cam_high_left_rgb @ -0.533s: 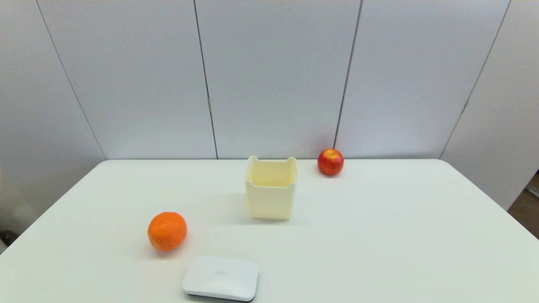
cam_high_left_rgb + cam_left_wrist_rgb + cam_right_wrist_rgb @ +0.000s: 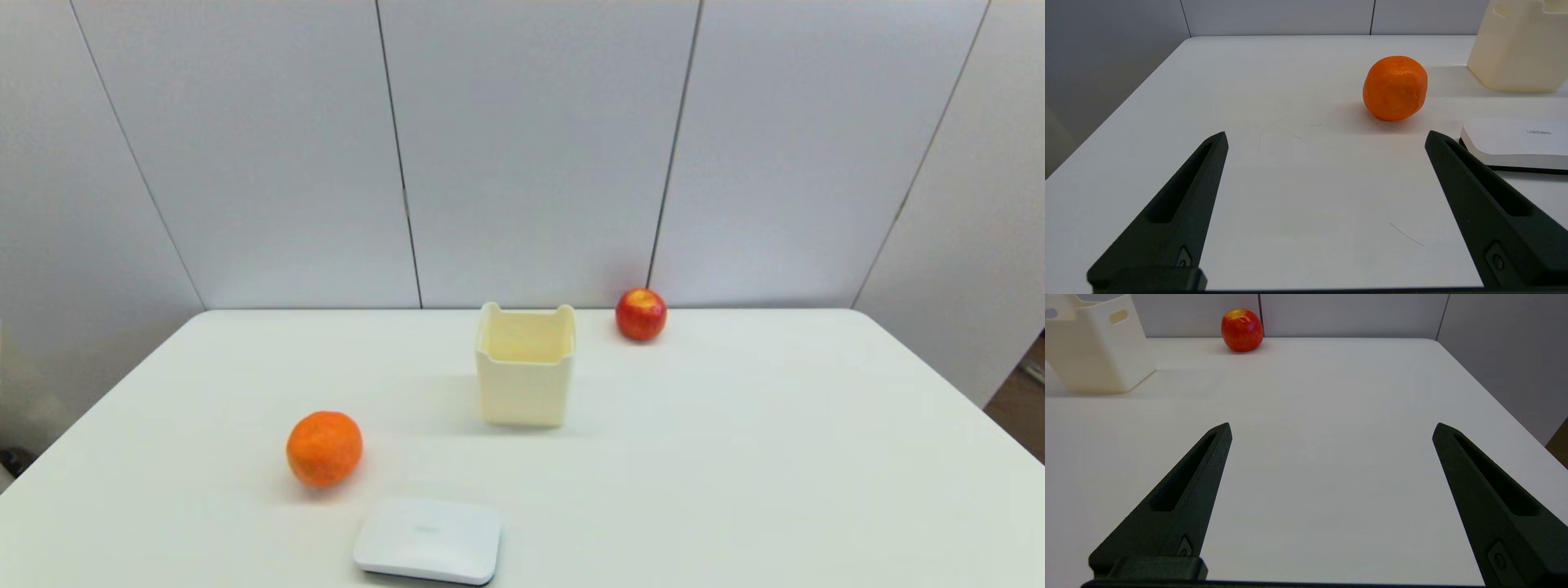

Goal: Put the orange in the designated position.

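Nothing done yet: orange (image 2: 324, 448) sits untouched on worktop (image 2: 735, 457), near-left, w/ white pad (image 2: 428, 540) just beside it. Left gripper (image 2: 1325, 141) fingers spread wide, empty, facing it; right gripper (image 2: 1331, 430) likewise, idle. Grasp and placement both left.

The head camera sits high and looks forward and down at the whole big white table (image 2: 735, 457). The left wrist camera sits low by the table's near left side and looks across it, close to the round bright orange fruit (image 2: 1395, 88). The right wrist camera sits low on the right side. All three see the tall cream plastic box (image 2: 525, 366).
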### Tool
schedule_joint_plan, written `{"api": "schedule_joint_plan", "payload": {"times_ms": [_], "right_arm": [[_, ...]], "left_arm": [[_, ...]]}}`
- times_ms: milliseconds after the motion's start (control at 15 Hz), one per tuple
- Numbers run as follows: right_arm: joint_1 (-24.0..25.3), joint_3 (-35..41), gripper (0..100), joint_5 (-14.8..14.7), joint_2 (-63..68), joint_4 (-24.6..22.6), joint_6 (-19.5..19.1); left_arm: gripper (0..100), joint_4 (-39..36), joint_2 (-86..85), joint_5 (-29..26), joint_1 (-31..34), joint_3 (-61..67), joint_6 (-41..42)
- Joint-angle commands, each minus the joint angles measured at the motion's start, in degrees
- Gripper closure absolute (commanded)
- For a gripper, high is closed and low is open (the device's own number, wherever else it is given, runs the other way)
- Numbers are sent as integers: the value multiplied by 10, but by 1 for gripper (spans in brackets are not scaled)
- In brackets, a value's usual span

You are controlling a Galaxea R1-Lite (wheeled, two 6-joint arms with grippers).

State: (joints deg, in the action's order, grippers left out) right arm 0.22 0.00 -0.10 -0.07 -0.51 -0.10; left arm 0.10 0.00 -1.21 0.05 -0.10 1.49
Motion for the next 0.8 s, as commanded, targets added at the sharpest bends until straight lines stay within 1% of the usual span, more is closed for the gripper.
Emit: {"api": "schedule_joint_plan", "payload": {"times_ms": [67, 600, 667, 800], "right_arm": [[0, 1, 0, 0, 1, 0, 0], [0, 1, 0, 0, 1, 0, 0], [0, 1, 0, 0, 1, 0, 0], [0, 1, 0, 0, 1, 0, 0]], "left_arm": [[0, 0, 0, 0, 0, 0, 0], [0, 1, 0, -2, 0, -2, 9], [0, 2, 6, -4, 1, -20, 15], [0, 3, 71, -16, 2, -97, 33]]}}
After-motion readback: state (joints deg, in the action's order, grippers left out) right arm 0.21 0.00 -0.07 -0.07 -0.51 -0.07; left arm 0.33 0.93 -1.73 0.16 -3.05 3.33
